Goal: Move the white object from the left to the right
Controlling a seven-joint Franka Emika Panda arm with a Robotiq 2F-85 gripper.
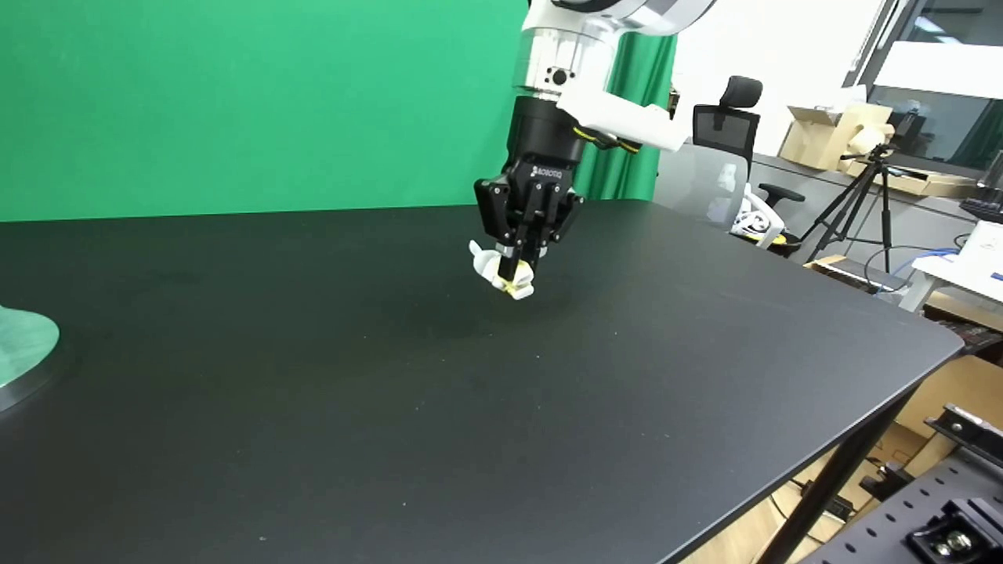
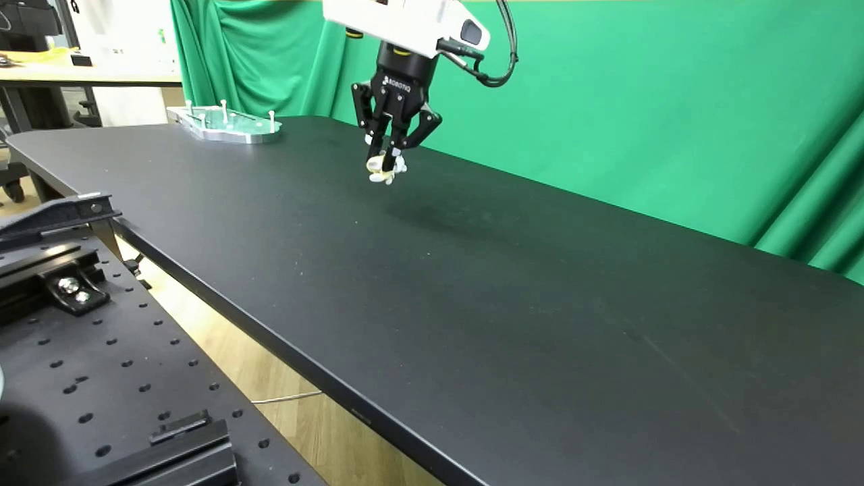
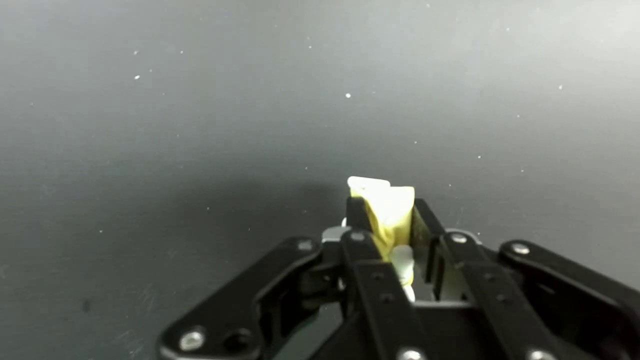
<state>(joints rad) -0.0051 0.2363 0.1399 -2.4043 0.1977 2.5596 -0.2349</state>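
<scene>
white object [image 3: 392, 207] above speckled dark table [image 1: 392, 431] — green curtain [image 2: 641, 121], black chair [image 1: 724, 131] beyond

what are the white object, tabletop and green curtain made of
The white object may be smooth plastic or rubber: rounded ends, yellow areas; glare leaves it open. The tabletop looks like laminate or painted board, with satin sheen in the wrist view. The green curtain is likely matte cloth, hanging in folds.

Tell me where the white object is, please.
In the wrist view, the white object is just right of centre, held in the gripper above the table.
</scene>
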